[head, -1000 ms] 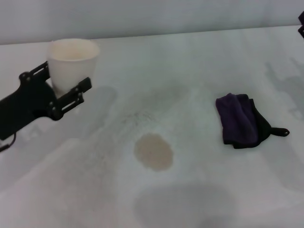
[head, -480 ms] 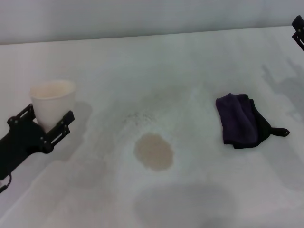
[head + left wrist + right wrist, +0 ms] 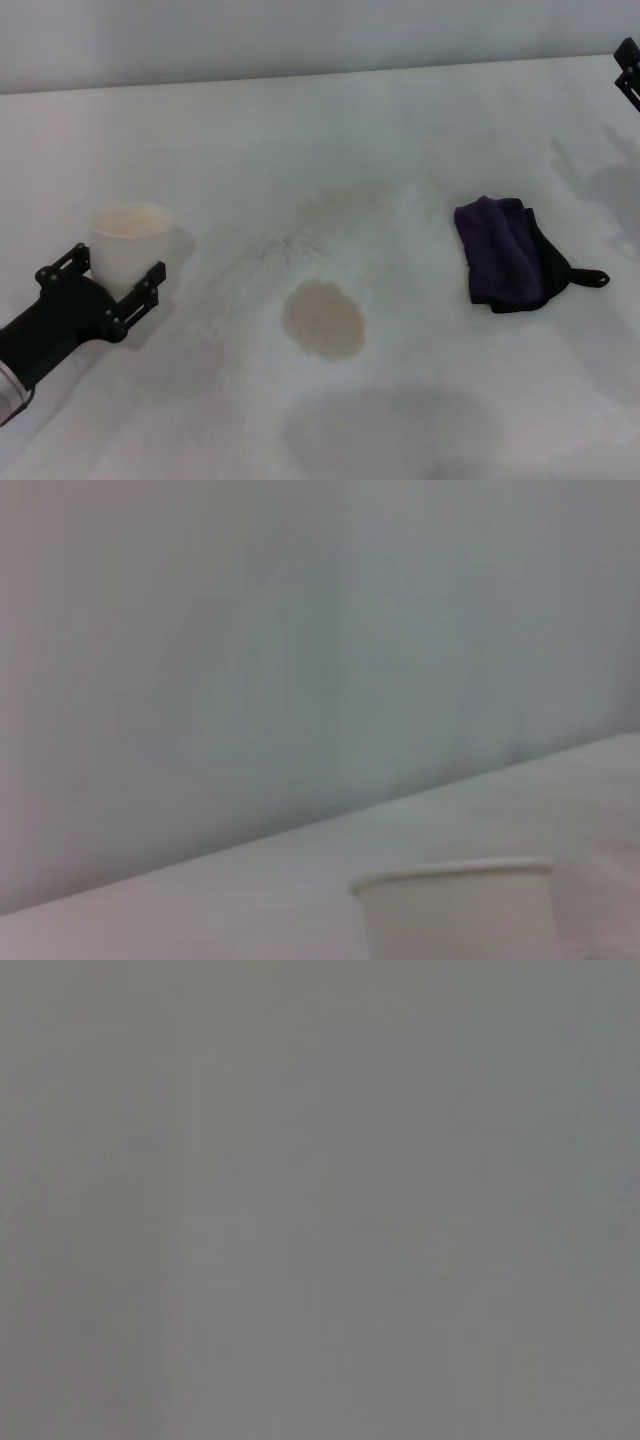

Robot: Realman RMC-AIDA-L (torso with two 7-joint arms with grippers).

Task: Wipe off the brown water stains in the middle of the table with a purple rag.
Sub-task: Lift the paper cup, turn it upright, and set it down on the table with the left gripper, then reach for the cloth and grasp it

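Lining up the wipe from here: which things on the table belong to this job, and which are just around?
For the job:
- brown water stains, mid-table
- purple rag, lying right of them, untouched
- table

Just around:
- white paper cup, held in the left claw
- right claw, at the far right edge

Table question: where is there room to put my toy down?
Bare table runs along the far edge, and between the brown water stains and purple rag. The near-left is crowded: left gripper holds a paper cup.
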